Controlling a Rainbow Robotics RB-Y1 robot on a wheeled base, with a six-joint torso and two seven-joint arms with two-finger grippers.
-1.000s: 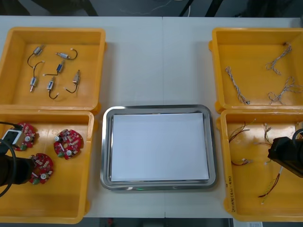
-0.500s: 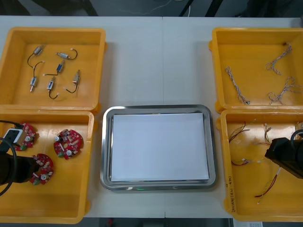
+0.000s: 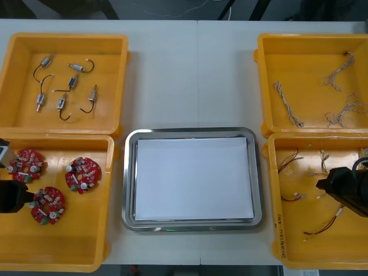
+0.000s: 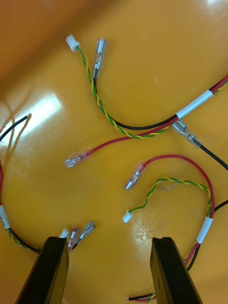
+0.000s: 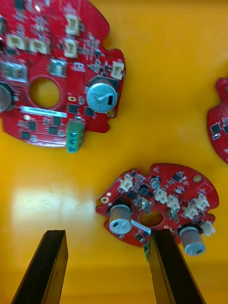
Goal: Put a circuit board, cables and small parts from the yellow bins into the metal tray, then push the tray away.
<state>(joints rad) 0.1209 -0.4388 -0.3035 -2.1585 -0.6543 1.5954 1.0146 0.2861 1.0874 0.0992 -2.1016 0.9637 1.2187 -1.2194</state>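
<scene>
Released, the left pincer (image 5: 108, 235) hangs over the near-left bin (image 3: 75, 236), a board (image 5: 156, 204) just ahead beside 1 finger (image 5: 168, 270); the right pincer (image 4: 108, 242), also released, hangs above cables (image 4: 137, 135) in the near-right bin (image 3: 293, 230).

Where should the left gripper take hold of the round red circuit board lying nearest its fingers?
From straight above: the round red circuit board lies flat in the yellow bin, so nothing fits beneath it. Pinch across its rim, probably clear of the tall silver cans. The open left gripper has one finger over its edge; centre over the board first.
</scene>
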